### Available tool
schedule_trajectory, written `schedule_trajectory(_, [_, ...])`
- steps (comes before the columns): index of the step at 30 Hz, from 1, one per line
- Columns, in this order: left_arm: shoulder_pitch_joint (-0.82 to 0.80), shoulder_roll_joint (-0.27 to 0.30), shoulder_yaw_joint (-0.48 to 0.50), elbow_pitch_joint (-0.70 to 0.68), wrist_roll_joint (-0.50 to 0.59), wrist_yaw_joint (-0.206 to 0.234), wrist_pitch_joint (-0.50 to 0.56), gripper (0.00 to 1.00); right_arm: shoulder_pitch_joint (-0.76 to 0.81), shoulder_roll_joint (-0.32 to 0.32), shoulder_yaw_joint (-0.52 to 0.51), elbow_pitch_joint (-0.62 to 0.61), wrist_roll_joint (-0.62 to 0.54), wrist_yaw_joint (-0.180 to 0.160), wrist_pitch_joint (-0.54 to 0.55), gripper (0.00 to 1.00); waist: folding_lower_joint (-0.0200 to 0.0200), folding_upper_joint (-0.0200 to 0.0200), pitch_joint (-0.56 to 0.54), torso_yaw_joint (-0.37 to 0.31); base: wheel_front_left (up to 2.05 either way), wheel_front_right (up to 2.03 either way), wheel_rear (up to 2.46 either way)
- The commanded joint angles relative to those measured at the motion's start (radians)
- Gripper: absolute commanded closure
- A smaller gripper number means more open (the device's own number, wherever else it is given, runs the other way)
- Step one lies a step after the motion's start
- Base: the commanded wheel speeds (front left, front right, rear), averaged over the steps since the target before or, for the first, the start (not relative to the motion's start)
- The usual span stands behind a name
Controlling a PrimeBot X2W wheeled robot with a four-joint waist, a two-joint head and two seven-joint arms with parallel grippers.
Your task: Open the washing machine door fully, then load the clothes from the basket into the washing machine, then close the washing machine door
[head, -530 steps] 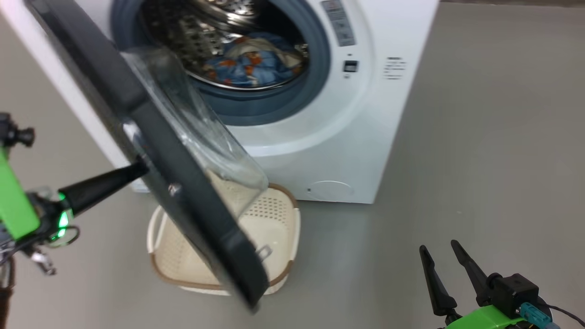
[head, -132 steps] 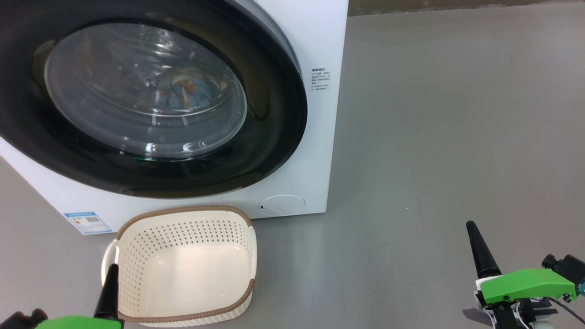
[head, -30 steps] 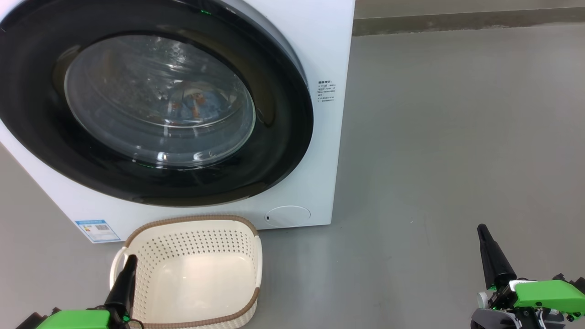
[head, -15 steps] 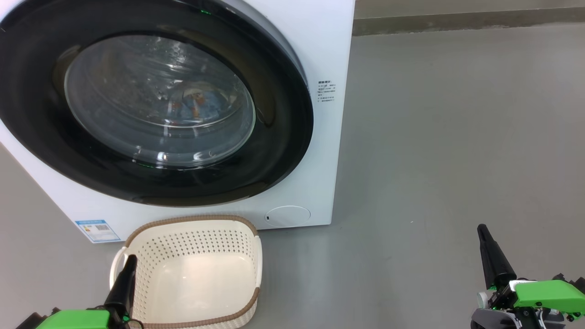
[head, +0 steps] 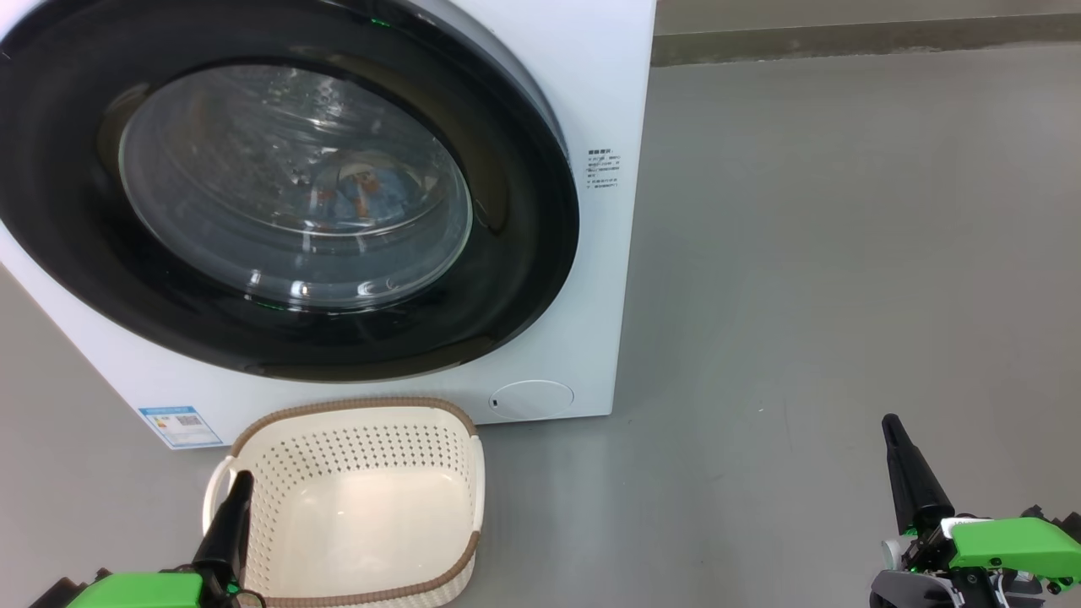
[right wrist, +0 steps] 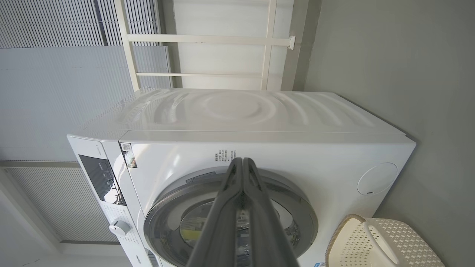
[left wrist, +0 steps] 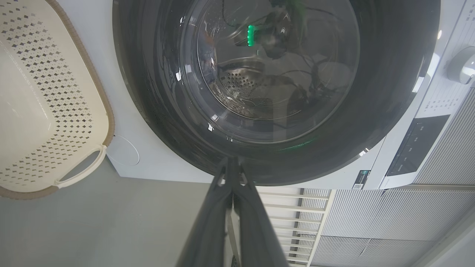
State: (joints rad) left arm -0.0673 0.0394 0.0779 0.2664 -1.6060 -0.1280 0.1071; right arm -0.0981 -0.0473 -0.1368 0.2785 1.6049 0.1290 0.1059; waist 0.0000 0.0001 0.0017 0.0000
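Your left gripper and right gripper sit pinched together, empty. The clothes lie behind the closed washing machine door.

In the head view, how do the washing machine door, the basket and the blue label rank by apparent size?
1. washing machine door, partly cut off by the frame
2. basket, nearer the camera yet clearly smaller
3. blue label

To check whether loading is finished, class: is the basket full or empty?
Empty. The basket shows a bare cream floor and perforated walls, no fabric inside. Blue printed clothes show through the washing machine door.
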Motion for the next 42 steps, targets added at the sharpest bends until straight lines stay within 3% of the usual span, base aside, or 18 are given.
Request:
schedule_trajectory(1, [-0.044,0.013,0.035,-0.018,-0.004,-0.003,0.005,1.00,-0.014,-0.003,0.022,-0.031,0.003,0.002,0.008,1.00,0.0000,-0.0001,0.000,0.000,0.00,0.00,0.00])
schedule_trajectory(42, [-0.045,0.012,0.036,-0.018,-0.003,-0.003,0.006,1.00,-0.014,-0.003,0.022,-0.031,0.003,0.002,0.008,1.00,0.0000,-0.0001,0.000,0.000,0.00,0.00,0.00])
